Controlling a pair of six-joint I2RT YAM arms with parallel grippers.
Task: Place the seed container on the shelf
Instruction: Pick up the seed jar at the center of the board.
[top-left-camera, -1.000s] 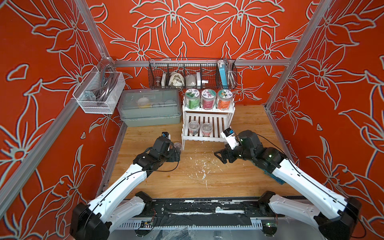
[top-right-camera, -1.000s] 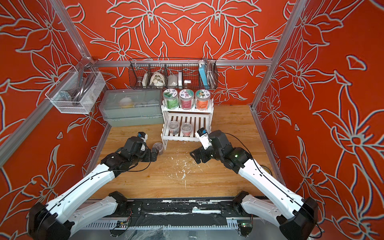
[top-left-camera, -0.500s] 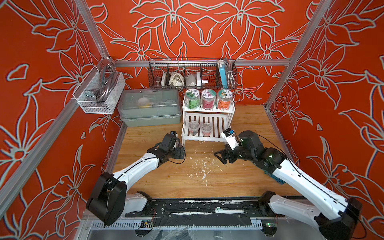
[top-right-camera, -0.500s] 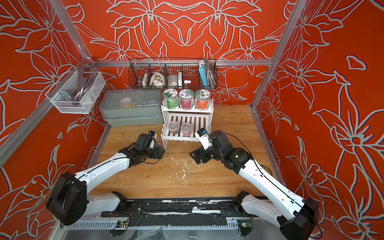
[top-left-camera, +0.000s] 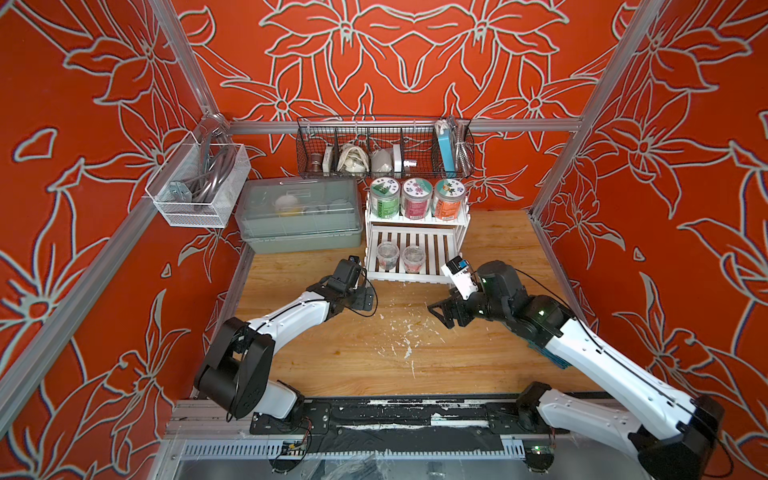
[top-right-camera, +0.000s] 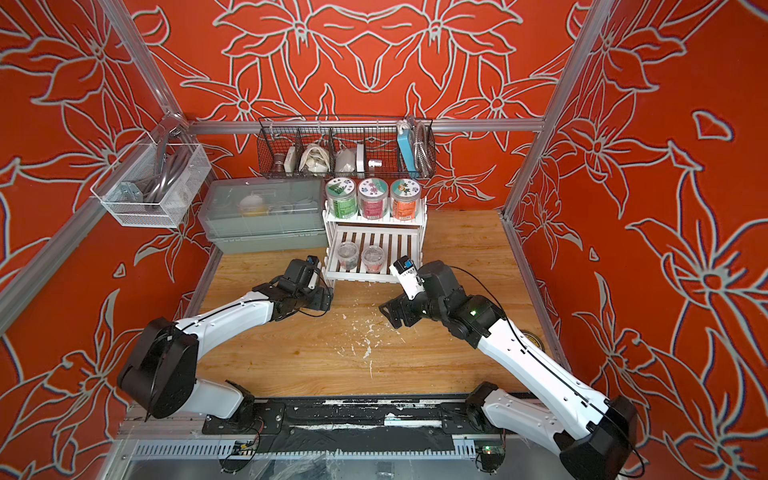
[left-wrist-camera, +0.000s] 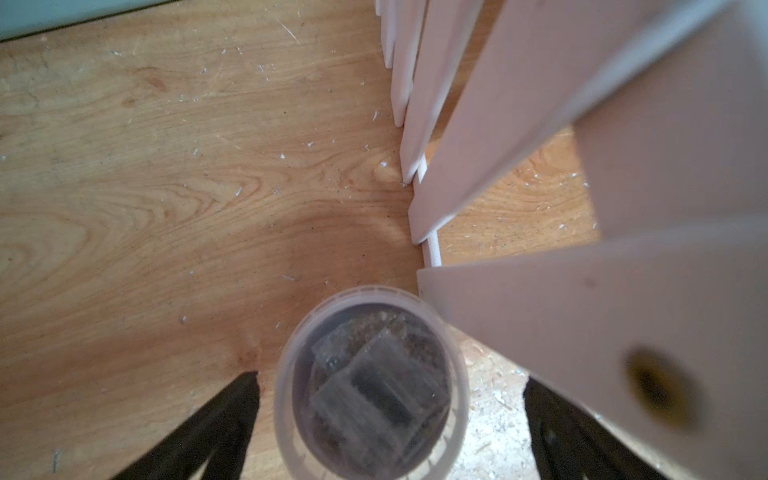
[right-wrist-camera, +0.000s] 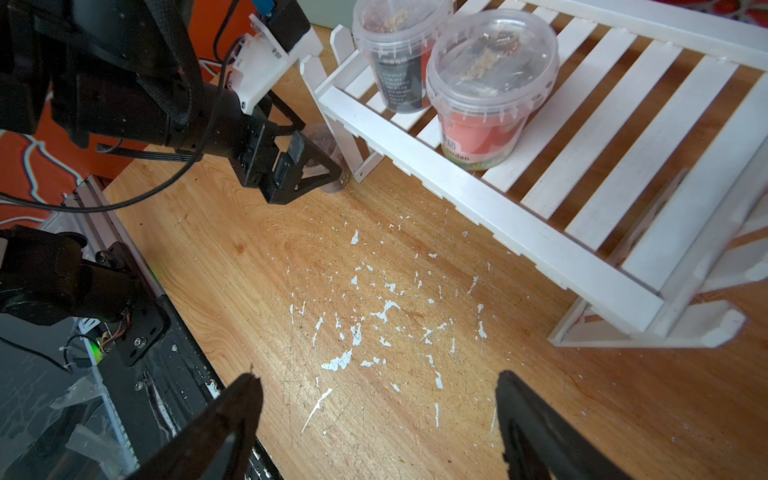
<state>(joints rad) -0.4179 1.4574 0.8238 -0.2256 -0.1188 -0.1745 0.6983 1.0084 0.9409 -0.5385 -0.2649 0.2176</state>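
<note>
The seed container (left-wrist-camera: 372, 386), a small clear tub with a clear lid and dark contents, stands on the wooden table against the left front corner of the white shelf (left-wrist-camera: 540, 311). My left gripper (left-wrist-camera: 388, 382) is open and straddles it, with a gap on each side. In both top views the left gripper (top-left-camera: 361, 297) (top-right-camera: 322, 299) hides the tub. The right wrist view shows part of the seed container (right-wrist-camera: 326, 141) behind those fingers. My right gripper (right-wrist-camera: 378, 378) (top-left-camera: 442, 313) is open and empty over the table in front of the shelf (top-left-camera: 415, 276).
Two clear tubs (top-left-camera: 387, 253) (top-left-camera: 413, 255) stand on the shelf's lower tier and three labelled jars (top-left-camera: 415, 199) on its upper tier. A grey-green lidded box (top-left-camera: 299, 216) sits left of the shelf. A black wire basket (top-left-camera: 384, 149) and a white mesh basket (top-left-camera: 199, 187) hang on the walls.
The left arm has stretched out and lowered, carrying its open gripper slightly right to the shelf's corner, over the tub. The right arm has not moved.
</note>
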